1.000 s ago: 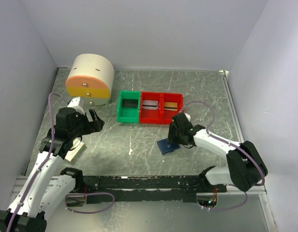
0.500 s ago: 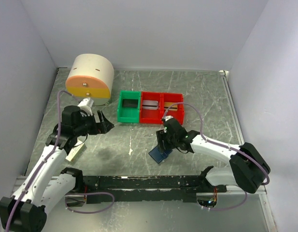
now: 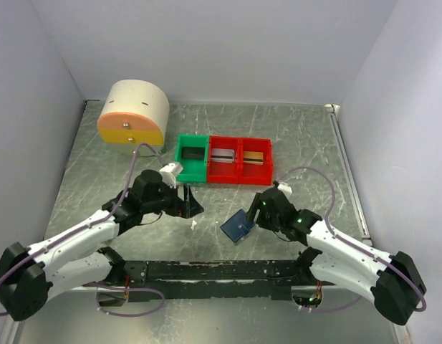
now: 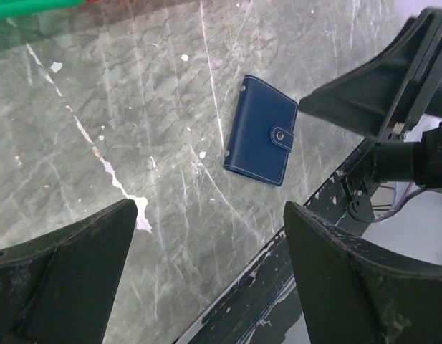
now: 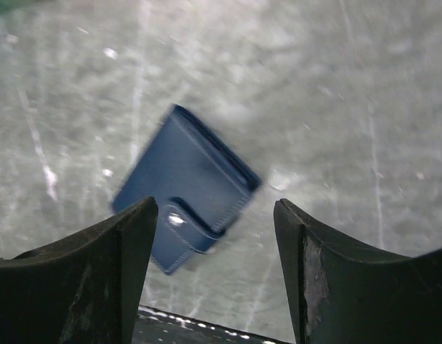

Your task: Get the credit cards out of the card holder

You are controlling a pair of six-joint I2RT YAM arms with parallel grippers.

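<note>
- Showing top, L-wrist and R-wrist views of a grey marbled table [image 3: 306,143], w/ both arms reaching in toward its near-centre
- Holder [image 4: 261,140]: navy, folded shut, strap tab snapped over its edge; lies flat on the table near the black front rail [image 3: 206,271], between the two grippers, touched by neither
- L gripper [image 3: 194,206]: jaws spread wide, nothing in them; hovers over bare table just left of the holder
- R gripper [image 5: 215,208]: jaws parted, gripping nothing; just right of the holder in the top view; in the R-wrist view the holder shows, blurred, on the table beyond the gap
- Bins: green bin [image 3: 179,159] and two red bins [image 3: 240,166] side by side in a row, touching, behind the holder; green one holds a dark object, the red ones a pale and a tan flat piece, too small to identify
- Drum [image 3: 133,107]: cream w/ orange front, far-left corner, close beside the green bin
</note>
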